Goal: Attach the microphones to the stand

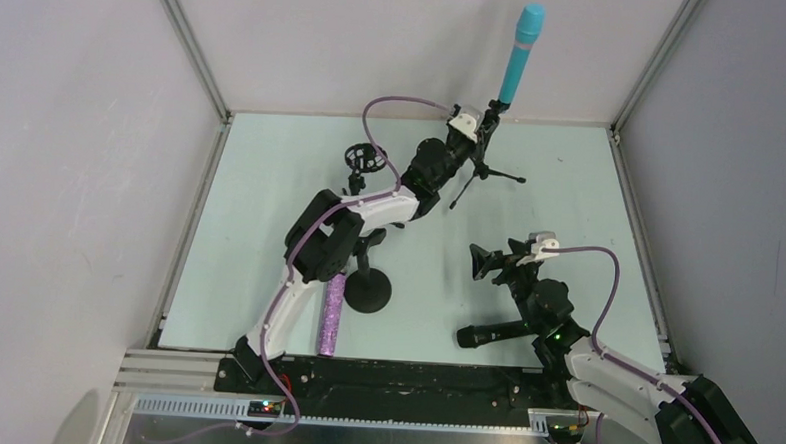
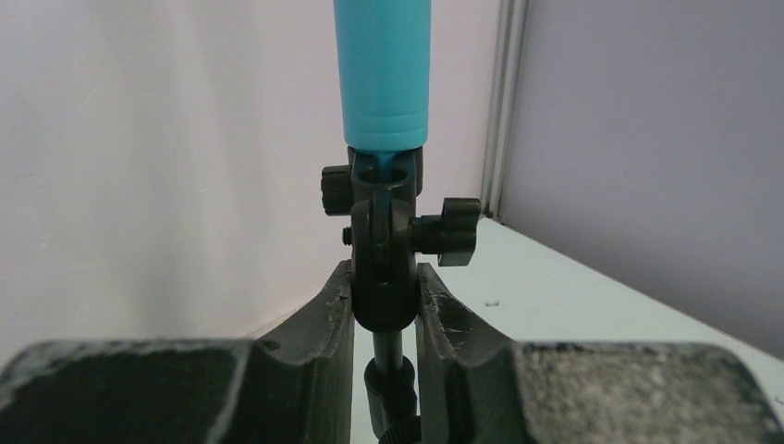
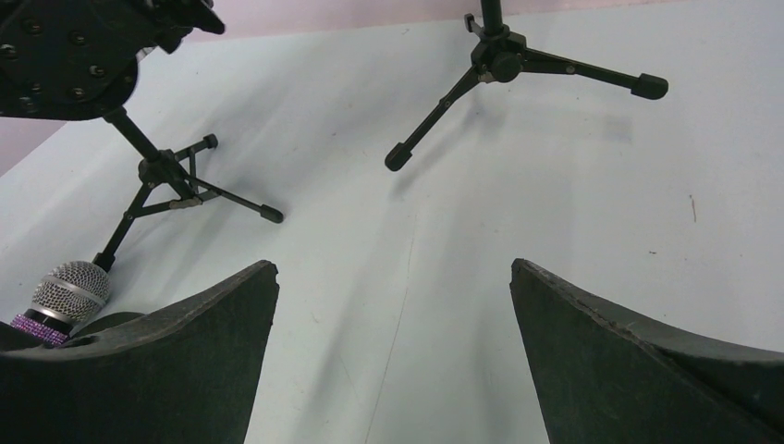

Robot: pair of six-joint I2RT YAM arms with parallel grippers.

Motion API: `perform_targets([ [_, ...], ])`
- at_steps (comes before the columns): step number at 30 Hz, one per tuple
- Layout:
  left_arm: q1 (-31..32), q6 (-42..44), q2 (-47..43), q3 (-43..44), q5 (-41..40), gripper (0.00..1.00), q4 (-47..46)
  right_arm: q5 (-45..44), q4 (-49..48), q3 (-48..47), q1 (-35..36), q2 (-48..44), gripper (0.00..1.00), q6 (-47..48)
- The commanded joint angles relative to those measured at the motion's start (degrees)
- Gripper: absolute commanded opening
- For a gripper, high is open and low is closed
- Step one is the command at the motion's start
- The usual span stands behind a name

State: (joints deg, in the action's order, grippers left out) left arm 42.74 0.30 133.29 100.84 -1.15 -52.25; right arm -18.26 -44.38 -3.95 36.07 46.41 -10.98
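Nearest the arm bases, two microphones lie flat on the table [image 1: 271,177]. The purple microphone [image 1: 331,317] lies beside the left arm's base, its long axis running near to far. Its mesh head is at the far end, by the foot of the round-footed stand [image 1: 369,294]. The black microphone [image 1: 494,334] lies close against the right arm, its long axis roughly left to right. It is on the near side of the right gripper [image 1: 481,263], which hangs over the table with its jaws spread wide and nothing between them (the fingers point away from it, so it lies behind them). A little farther off, a small tripod with a ring holder [image 1: 365,159] stands empty. Farthest, the left gripper [image 2: 384,274] is clenched on the swivel joint of the far tripod stand [image 1: 486,171]. Its hold is just below the clip where the blue microphone [image 1: 520,49] stands nearly upright.

The blue one looks seated, so the black one is the likely next pick. The right arm is nearer and free, but it would have to draw back toward its own base and set its jaws across the barrel.
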Motion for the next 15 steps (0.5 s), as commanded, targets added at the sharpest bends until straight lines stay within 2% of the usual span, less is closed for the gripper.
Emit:
perform_targets([
  [1, -1.0, 3.0, 1.3, 6.6, -1.3, 0.00, -4.6, 1.2, -1.2, -0.5, -0.6, 0.4, 0.99, -1.2],
  [9, -1.7, 0.9, 5.7, 12.6, 2.4, 0.00, -3.4, 2.3, -1.0, -0.6, -1.3, 0.9, 1.00, -1.6],
  [15, -1.7, 0.1, 6.6, 12.9, 3.2, 0.00, -3.2, 2.8, -0.9, -0.8, -1.6, 1.0, 1.00, -1.6],
])
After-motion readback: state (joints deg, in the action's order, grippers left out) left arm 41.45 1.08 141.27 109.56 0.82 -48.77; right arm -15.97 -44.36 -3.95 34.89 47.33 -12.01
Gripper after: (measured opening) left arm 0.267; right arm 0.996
